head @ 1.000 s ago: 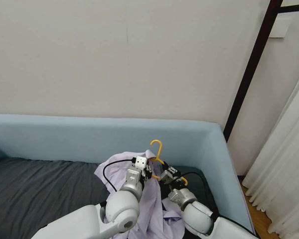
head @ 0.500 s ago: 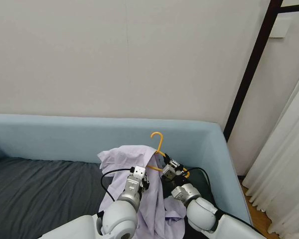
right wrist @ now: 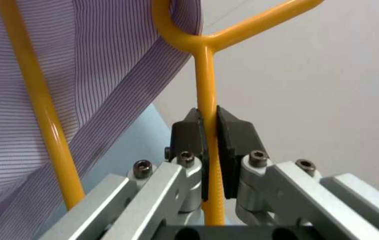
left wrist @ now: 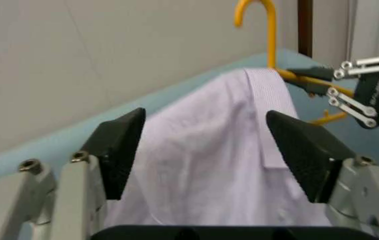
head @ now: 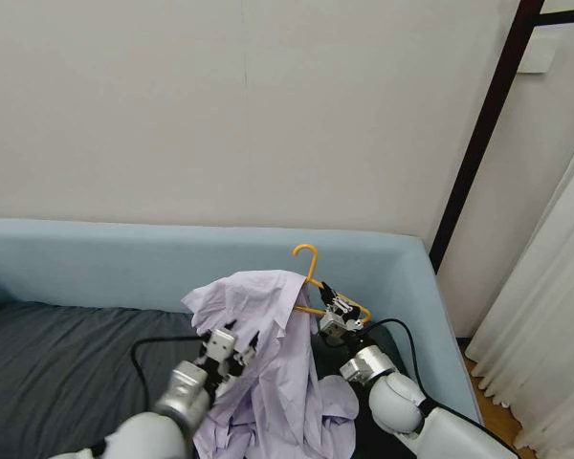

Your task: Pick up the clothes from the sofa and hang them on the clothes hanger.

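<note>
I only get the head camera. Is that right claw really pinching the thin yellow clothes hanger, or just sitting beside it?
Observer: Pinching it. In the right wrist view, the right gripper has both black pads shut on one rod of the thin yellow clothes hanger, just below a fork.
Operator: And the other claw, has it got the shirt?
Observer: No. In the left wrist view, the left gripper stands wide open. The lilac striped shirt is draped over the hanger, beyond its fingers.

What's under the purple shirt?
The yellow hanger: hook and one side stick out, the right gripper shut on that side's upper bar. Its other side is covered by the shirt. The left gripper is open, facing the shirt.
</note>
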Controlling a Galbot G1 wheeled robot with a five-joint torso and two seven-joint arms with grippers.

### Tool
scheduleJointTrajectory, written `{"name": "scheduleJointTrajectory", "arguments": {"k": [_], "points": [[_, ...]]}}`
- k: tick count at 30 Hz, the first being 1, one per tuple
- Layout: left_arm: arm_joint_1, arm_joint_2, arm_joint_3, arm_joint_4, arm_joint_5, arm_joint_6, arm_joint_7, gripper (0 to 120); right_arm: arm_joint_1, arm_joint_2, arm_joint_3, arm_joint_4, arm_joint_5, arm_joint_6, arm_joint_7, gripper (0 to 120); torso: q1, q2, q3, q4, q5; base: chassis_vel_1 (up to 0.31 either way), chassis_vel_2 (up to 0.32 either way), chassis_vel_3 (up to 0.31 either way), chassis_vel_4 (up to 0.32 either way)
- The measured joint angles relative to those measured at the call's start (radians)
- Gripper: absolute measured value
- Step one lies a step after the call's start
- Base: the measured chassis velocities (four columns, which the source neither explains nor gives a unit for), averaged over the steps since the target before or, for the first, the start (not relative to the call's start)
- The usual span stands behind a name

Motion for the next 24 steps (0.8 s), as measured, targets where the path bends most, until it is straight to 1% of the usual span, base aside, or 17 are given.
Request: {"name": "scheduleJointTrajectory", "arguments": {"k": [1,2,3,4,6,7,9,12,14,15,16,17,19,20,21,22,24], "points": [[0.0,0.0,0.0,0.0,0.0,0.0,0.0,79,0.0,0.0,0.0,0.0,0.0,0.0,0.0,4,0.0,0.0,0.0,0.0,0.0,0.0,0.0,0.0,0.0],[-0.017,0.032,-0.022,0.038,-0.006,-0.051,0.085,84,-0.005,-0.002,0.001,0.005,0.007,0.0,0.0,4,0.0,0.0,0.0,-0.0003,0.0001,0.0,0.0,0.0,0.0],[-0.037,0.052,-0.039,0.066,-0.021,-0.081,0.15,87,-0.007,-0.002,0.001,0.009,0.013,-0.001,0.0,4,0.0,0.0,0.0,-0.0007,0.0,0.0,0.0,0.0,0.0],[-0.049,0.071,-0.062,0.088,-0.042,-0.104,0.203,92,-0.006,-0.001,-0.002,0.012,0.015,-0.001,0.0,4,0.0,0.0,0.0,-0.0009,-0.0005,0.0,0.0,0.0,0.0],[-0.069,0.12,-0.099,0.124,-0.1,-0.132,0.278,98,0.017,0.01,-0.026,0.006,0.012,0.008,-0.001,4,0.0,0.0,0.0,-0.0009,0.0004,0.0,0.0,0.0,0.0],[-0.069,0.12,-0.099,0.124,-0.1,-0.132,0.278,98,0.017,0.01,-0.026,0.006,0.012,0.008,-0.001,4,0.0,0.0,0.0,-0.0009,0.0004,0.0,0.0,0.0,0.0],[-0.093,0.158,-0.112,0.165,-0.143,-0.149,0.34,100,0.05,0.025,-0.056,-0.013,-0.002,0.031,-0.001,4,0.0,0.0,0.0,-0.0001,0.0,0.0,0.0,0.0,0.0],[-0.102,0.174,-0.114,0.182,-0.157,-0.149,0.368,100,0.061,0.031,-0.066,-0.023,-0.006,0.043,-0.002,4,0.0,0.0,0.0,0.0001,-0.0003,0.0,0.0,0.0,0.0],[-0.133,0.21,-0.111,0.233,-0.197,-0.147,0.499,99,0.079,0.043,-0.085,-0.04,-0.011,0.064,-0.002,4,0.0,0.0,0.0,0.0007,0.0006,0.0,0.0,0.0,0.0],[-0.168,0.214,-0.093,0.273,-0.221,-0.146,0.619,99,0.08,0.042,-0.086,-0.043,-0.017,0.072,-0.003,4,0.0,0.0,0.0,0.0002,0.0001,0.0,0.0,0.0,0.0],[-0.168,0.214,-0.093,0.273,-0.221,-0.146,0.619,99,0.08,0.042,-0.086,-0.043,-0.017,0.072,-0.003,4,0.0,0.0,0.0,0.0002,0.0001,0.0,0.0,0.0,0.0],[-0.212,0.209,-0.061,0.326,-0.237,-0.146,0.729,100,0.076,0.039,-0.084,-0.042,-0.022,0.077,-0.003,4,0.0,0.0,0.0,-0.0003,0.0001,0.0,0.0,0.0,0.0],[-0.305,0.182,0.014,0.413,-0.248,-0.151,0.903,100,0.067,0.031,-0.074,-0.037,-0.034,0.083,-0.003,4,0.0,0.0,0.0,-0.0005,0.0,0.0,0.0,0.0,0.0],[-0.339,0.171,0.042,0.439,-0.248,-0.151,0.949,100,0.066,0.029,-0.071,-0.035,-0.038,0.086,-0.004,4,0.0,0.0,0.0,-0.0004,-0.0002,0.0,0.0,0.0,0.0],[-0.339,0.171,0.042,0.439,-0.248,-0.151,0.949,100,0.066,0.029,-0.071,-0.035,-0.038,0.086,-0.004,4,0.0,0.0,0.0,-0.0004,-0.0002,0.0,0.0,0.0,0.0],[-0.389,0.152,0.084,0.475,-0.248,-0.15,0.992,100,0.064,0.028,-0.067,-0.033,-0.045,0.089,-0.004,4,0.0,0.0,0.0,-0.0003,0.0,0.0,0.0,0.0,0.0],[-0.462,0.123,0.158,0.511,-0.244,-0.147,1.019,100,0.062,0.027,-0.061,-0.031,-0.056,0.094,-0.004,4,0.0,0.0,0.0,0.0,0.0002,0.0,0.0,0.0,0.0]]}}
